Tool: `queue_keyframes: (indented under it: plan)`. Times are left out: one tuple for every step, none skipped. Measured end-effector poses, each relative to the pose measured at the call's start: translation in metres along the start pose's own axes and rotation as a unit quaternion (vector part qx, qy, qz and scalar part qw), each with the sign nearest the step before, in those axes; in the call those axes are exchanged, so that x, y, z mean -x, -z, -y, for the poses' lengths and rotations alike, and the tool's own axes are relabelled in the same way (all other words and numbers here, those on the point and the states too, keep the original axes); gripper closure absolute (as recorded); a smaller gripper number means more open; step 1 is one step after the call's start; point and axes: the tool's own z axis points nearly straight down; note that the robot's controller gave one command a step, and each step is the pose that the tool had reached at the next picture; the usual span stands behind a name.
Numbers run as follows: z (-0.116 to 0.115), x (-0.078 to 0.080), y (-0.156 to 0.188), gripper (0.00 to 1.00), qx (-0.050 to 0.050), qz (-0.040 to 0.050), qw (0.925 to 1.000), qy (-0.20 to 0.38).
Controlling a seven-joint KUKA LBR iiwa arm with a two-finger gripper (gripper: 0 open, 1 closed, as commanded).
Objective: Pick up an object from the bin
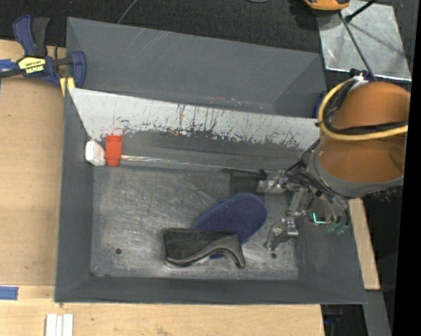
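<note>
The blue oval pad (232, 215) is the thing nearest the gripper (281, 233), lying just to its left in the right half of the bin (135, 201), flat on the grey floor. The gripper is down low near the floor by the right wall, beside the pad's right end. From where I stand I can't tell how far it is open, or whether it has hold of anything. Above it swells the arm's orange cover (365, 139). On the pad's near-left side, touching and partly overlapping it, lies a dark grey curved piece (201, 246), shaped like a handle. Well apart, in the far left corner, a small orange cylinder (114, 150) stands just beside a white lump (95, 153).
</note>
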Motion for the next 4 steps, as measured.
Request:
queue_keyframes:
  plan:
    - [-0.050, 0.032, -0.128, 0.00, -0.004, 0.0081, 0.9998, -0.016]
    - [-0.053, 0.033, -0.126, 1.00, -0.001, 0.0120, 0.9998, -0.014]
    - [-0.050, 0.026, -0.020, 1.00, -0.001, 0.0084, 0.9999, 0.010]
    - [-0.061, 0.023, 0.108, 1.00, -0.001, 0.0074, 0.9799, 0.199]
